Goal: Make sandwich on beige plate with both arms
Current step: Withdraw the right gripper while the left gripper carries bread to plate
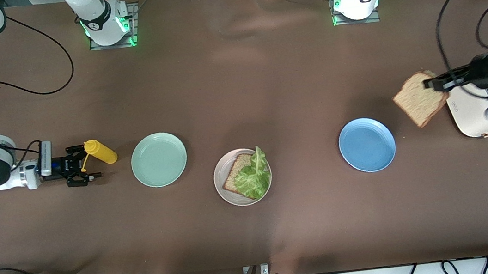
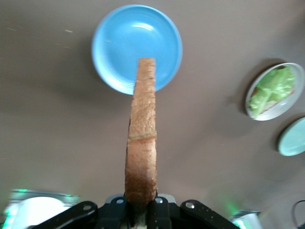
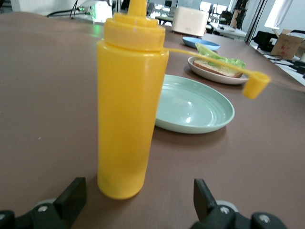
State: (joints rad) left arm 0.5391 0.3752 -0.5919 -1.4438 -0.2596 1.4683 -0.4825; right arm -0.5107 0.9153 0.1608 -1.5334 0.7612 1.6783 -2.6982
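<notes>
The beige plate holds one bread slice with a green lettuce leaf on it; the same plate shows in both wrist views. My left gripper is shut on the edge of a second bread slice, held in the air over the table between the blue plate and the toaster. My right gripper is open low at the table, its fingers apart on either side of an upright yellow squeeze bottle, not touching it.
A mint green plate lies between the bottle and the beige plate. A blue plate lies toward the left arm's end. A white toaster stands under the left arm. The bottle's cap hangs loose on its tether.
</notes>
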